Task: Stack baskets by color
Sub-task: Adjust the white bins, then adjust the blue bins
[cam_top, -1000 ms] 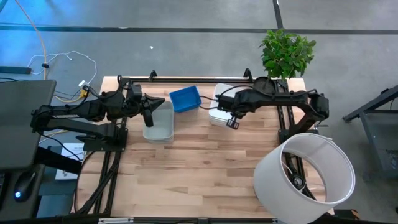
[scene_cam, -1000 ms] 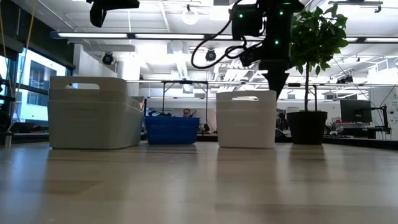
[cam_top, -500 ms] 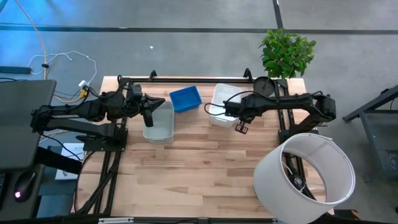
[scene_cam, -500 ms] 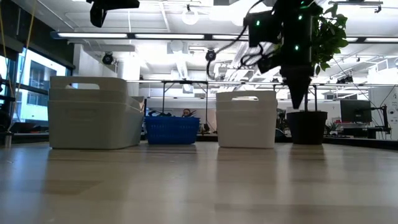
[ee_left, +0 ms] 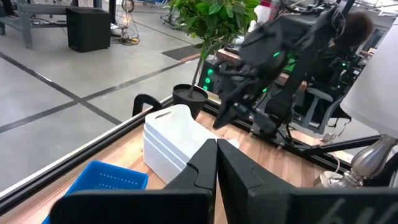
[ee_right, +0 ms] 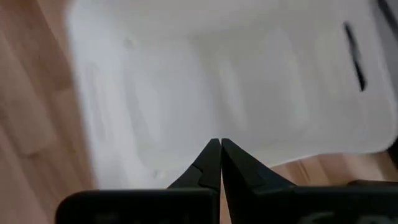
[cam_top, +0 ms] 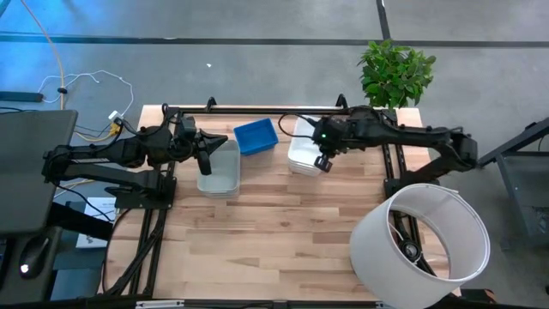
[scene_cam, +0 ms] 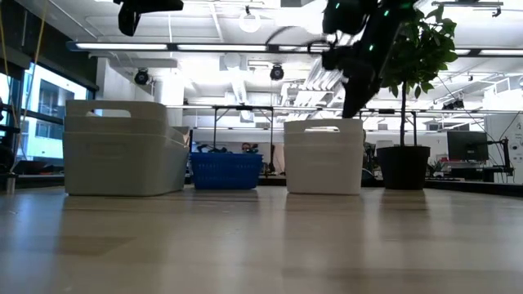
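Right pincer (cam_top: pixel 322 163), fully closed and holding nothing, hangs over the white basket stack (cam_top: pixel 302 152); descending thus, it risks shoving the stack, not gripping.

Potted plant (cam_top: pixel 395 72), large white cylinder (cam_top: pixel 422 241)

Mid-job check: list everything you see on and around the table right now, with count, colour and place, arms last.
grey baskets: nested stack, translucent grey, table's back left.
blue basket: one, blue, back centre.
white baskets: nested stack, white, back right of centre.
plant: one, green in a black pot, back right corner.
white cylinder: one, large, front right edge.
cables: on the floor, back left.
left gripper: shut, over the grey baskets.
right gripper: shut, above the white baskets' front edge.
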{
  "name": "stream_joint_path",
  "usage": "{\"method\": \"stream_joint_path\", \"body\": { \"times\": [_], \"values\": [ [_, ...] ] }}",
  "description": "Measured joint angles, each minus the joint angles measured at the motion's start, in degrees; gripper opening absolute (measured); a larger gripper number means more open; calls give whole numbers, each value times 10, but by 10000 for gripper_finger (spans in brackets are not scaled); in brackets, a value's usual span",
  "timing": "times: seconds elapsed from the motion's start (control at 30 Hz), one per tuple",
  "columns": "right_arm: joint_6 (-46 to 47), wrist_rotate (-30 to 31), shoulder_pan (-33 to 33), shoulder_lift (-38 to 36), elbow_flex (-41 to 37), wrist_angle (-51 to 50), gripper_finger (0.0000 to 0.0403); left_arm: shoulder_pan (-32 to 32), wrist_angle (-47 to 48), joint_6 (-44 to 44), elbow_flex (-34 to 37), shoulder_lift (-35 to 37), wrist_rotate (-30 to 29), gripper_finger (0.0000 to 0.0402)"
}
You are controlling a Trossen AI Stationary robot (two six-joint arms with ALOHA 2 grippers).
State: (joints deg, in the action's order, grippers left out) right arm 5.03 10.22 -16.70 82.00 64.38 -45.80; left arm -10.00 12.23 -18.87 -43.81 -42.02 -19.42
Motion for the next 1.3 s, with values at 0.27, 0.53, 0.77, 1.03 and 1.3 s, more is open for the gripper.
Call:
{"method": "stream_joint_path", "body": {
  "times": [0.27, 0.53, 0.77, 1.03, 1.3],
  "values": [
    [-15, -19, -9, 88, 0, 14, 0, 0, 0, 0, 0, 0, 0, 0],
    [-45, -8, -9, 90, 0, -66, 0, 0, 0, 0, 0, 0, 0, 0],
    [-65, 36, -9, 54, 0, -148, 0, 0, 0, 0, 0, 0, 0, 0],
    [-25, 57, -9, -18, -34, -180, 0, 0, 0, 0, 0, 0, 0, 0],
    [109, 13, 7, -175, -139, -82, 0, -10, 53, -38, -46, -52, -4, 0]
  ]
}}
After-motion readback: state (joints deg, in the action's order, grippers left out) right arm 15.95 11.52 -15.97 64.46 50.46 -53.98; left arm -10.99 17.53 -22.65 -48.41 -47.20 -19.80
